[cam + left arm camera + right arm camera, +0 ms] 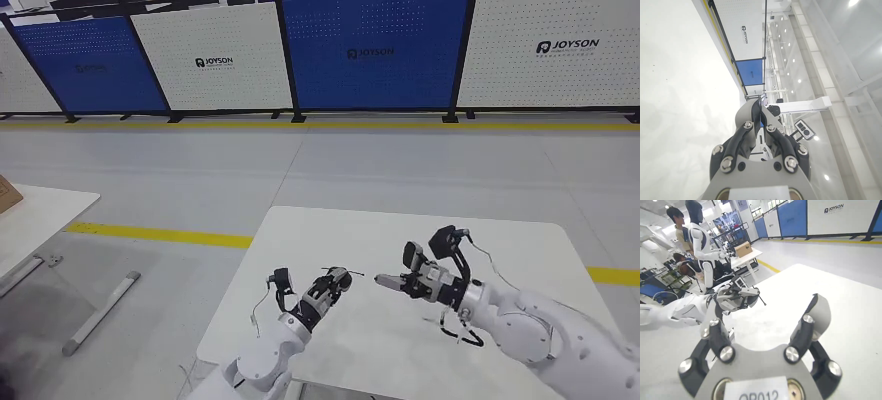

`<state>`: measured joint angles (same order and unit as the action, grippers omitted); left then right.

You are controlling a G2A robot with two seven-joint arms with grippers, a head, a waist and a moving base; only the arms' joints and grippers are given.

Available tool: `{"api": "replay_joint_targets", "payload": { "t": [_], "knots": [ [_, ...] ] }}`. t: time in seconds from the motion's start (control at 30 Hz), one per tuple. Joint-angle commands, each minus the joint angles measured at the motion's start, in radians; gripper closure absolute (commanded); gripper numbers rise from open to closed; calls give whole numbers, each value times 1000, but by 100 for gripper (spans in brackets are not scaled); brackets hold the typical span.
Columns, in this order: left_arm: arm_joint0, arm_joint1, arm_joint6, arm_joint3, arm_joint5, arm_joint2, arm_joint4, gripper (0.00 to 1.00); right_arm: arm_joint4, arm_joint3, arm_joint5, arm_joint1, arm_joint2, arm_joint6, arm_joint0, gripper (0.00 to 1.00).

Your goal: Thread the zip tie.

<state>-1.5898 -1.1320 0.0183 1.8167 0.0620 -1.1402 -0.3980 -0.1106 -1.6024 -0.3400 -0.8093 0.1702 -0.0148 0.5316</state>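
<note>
Over the white table's [420, 225] middle, the left pincer [759, 108] is pinching a thin black plastic zip tie [762, 300]. The right pincer [383, 282] is spread, near but apart.

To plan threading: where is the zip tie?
Top view: the zip tie is pinched in the left gripper over the table, facing the right gripper.

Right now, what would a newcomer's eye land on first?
The left gripper, raised above the white table, is shut on a thin black zip tie that sticks out at its tips. Facing it across a gap, the right gripper hangs open and empty.
</note>
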Motion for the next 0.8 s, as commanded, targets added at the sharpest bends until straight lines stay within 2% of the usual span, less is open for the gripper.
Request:
{"api": "replay_joint_targets", "payload": {
  "t": [0.0, 0.2, 0.23, 0.3, 0.37, 0.47, 0.67, 0.77],
  "knots": [
    [0, 0, 0, 0, 0, 0, 0, 100, 3, 0, 0, 0, 0, 1, 0, 0],
    [0, 0, 0, 0, 0, 0, 0, 100, 24, -11, 0, -1, 1, 20, 13, 0],
    [0, 0, -1, 0, 0, 1, 0, 100, 82, -38, 0, -4, 8, 66, 23, 0],
    [4, -1, 3, -2, 1, 1, 13, 100, 207, -46, 0, -6, 31, 178, 25, 0],
    [0, -3, 13, 3, 8, 4, 30, 100, 350, -27, 0, -5, 71, 324, 30, 0],
    [-6, -4, 24, 10, 15, 2, 45, 100, 467, 24, 0, -7, 144, 440, 58, 0],
    [-18, -6, 16, 20, 23, -2, 54, 100, 600, 104, 0, -26, 276, 589, 147, 0],
    [-23, -8, 4, 27, 23, 5, 64, 100, 673, 157, 0, -52, 326, 702, 178, 0]
  ]
}}
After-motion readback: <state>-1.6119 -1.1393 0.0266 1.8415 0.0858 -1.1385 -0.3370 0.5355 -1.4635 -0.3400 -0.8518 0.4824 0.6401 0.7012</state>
